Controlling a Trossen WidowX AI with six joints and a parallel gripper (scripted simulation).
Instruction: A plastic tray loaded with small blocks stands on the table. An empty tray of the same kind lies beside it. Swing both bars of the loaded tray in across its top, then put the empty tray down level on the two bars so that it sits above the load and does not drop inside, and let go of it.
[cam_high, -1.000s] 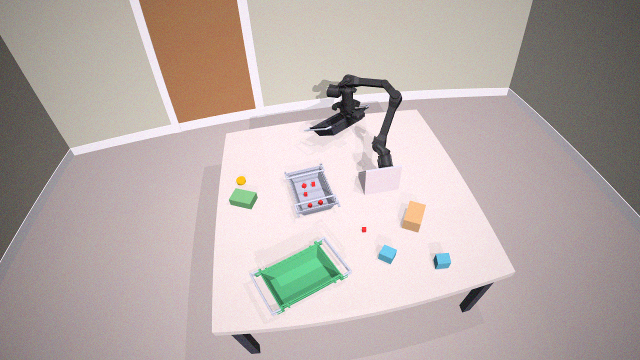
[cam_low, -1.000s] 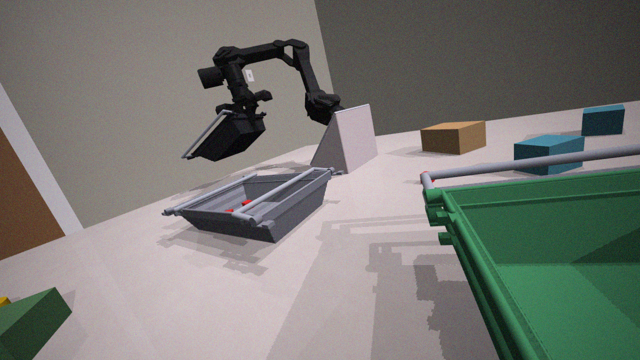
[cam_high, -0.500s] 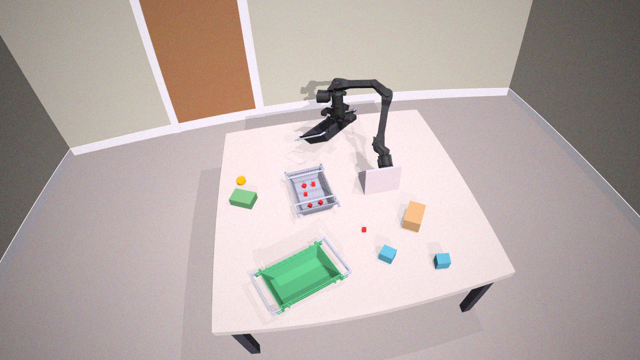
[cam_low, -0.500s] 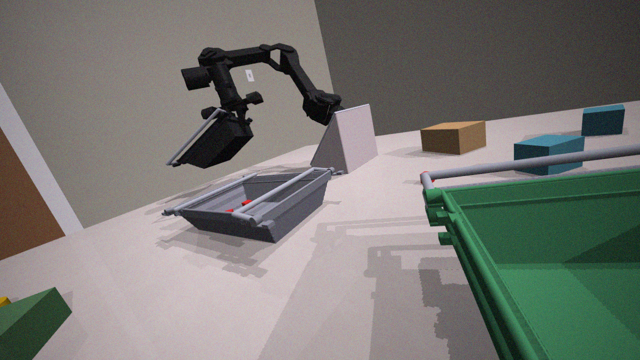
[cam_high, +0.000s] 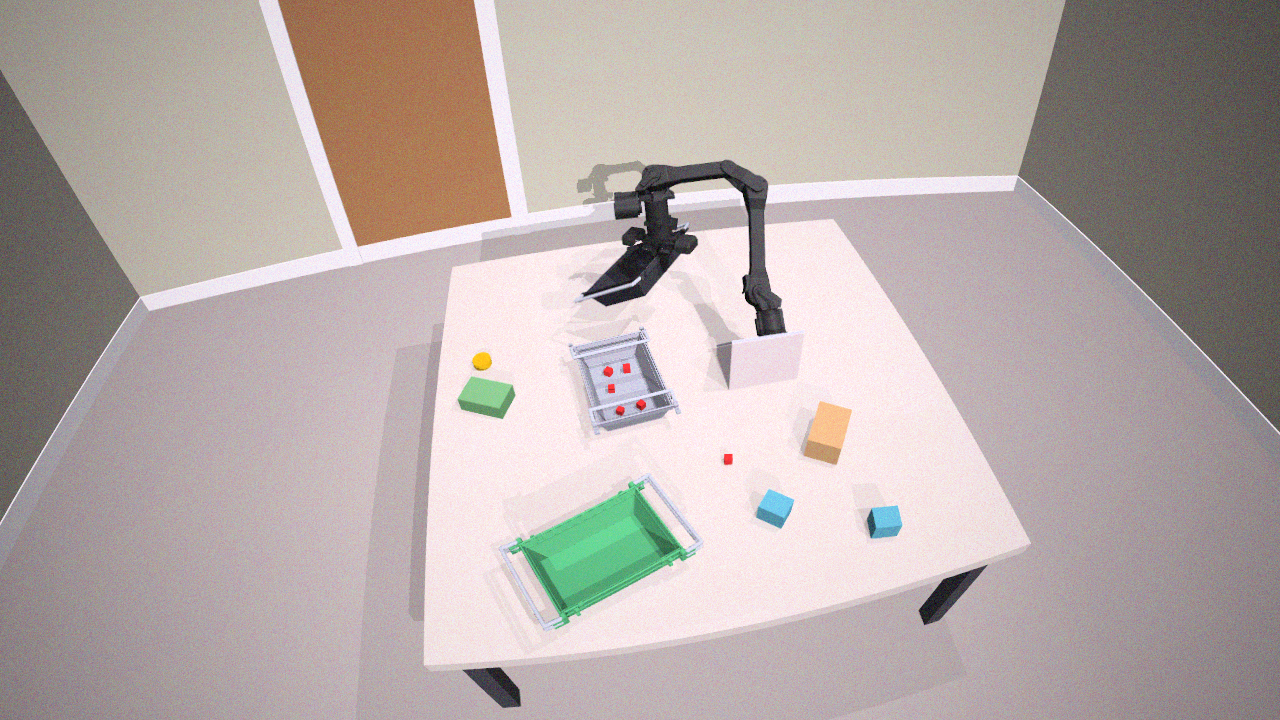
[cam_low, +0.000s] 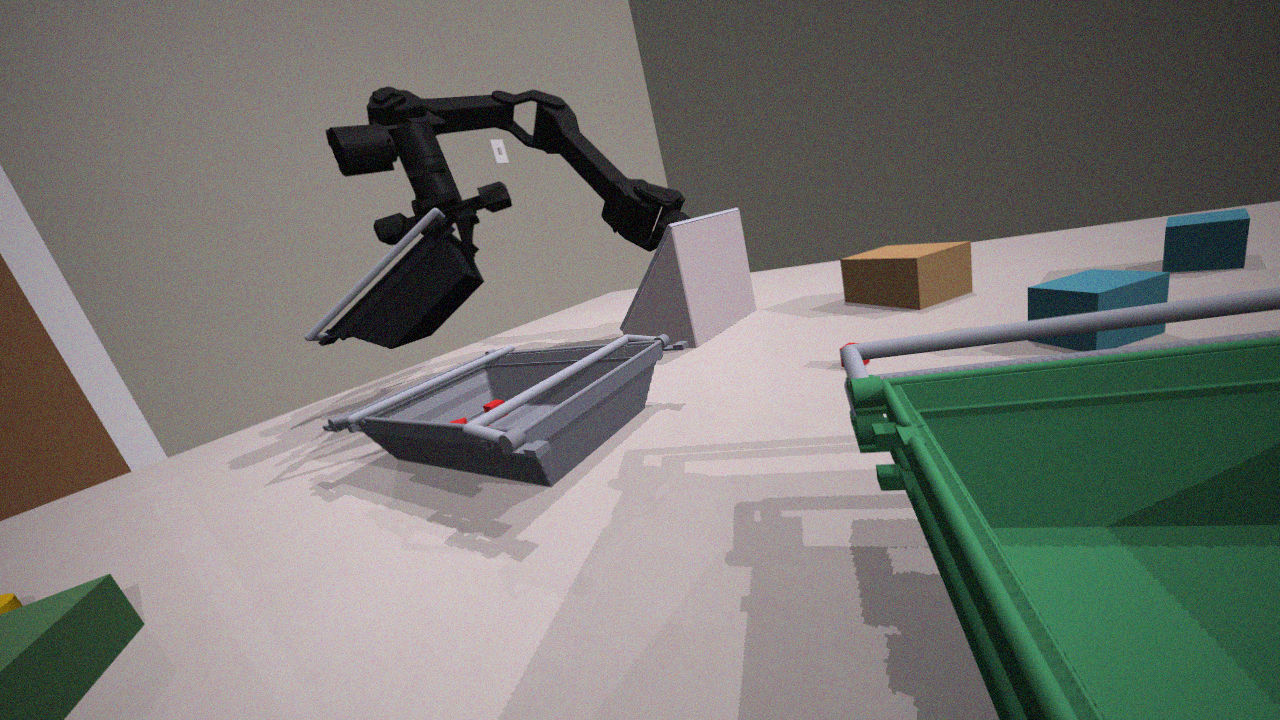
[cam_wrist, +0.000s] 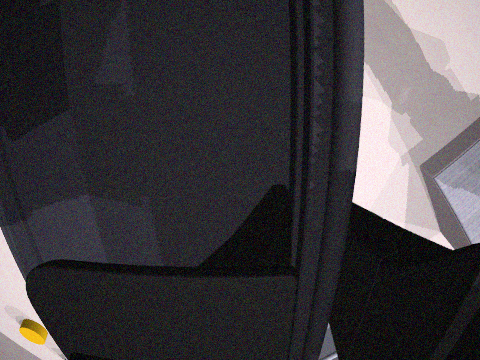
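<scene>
Your hand (cam_low: 444, 234) is clenched on the rim of the dark empty tray (cam_low: 407, 295), and it's up in the air, clear of the tabletop (cam_high: 805, 573). The tray hangs tilted, one end dipping low toward the wall side, and one of its own wire bars (cam_low: 371, 275) is slung along the upper edge in the exterior view. From the top view you can see the dark tray (cam_high: 631, 275) sits back toward the far edge, well apart from the grey loaded tray (cam_high: 623, 379) nearer the middle.

Look at the loaded tray: both of its bars (cam_low: 554, 380) lie in across the top, one near each end, and the small red blocks (cam_high: 619, 389) show between them. In the exterior view the grey tray (cam_low: 519, 411) rests flat, with the held tray above and behind it, not over it.

Your wrist view is almost filled by the dark tray wall (cam_wrist: 174, 140); a yellow disc (cam_wrist: 34, 331) peeks out at lower left.

Elsewhere on the tabletop you have a green tray (cam_high: 601, 552) with its bars out, a green block (cam_high: 486, 395), a tan block (cam_high: 827, 431), two blue cubes (cam_high: 774, 507), and one loose red cube (cam_high: 727, 459).
</scene>
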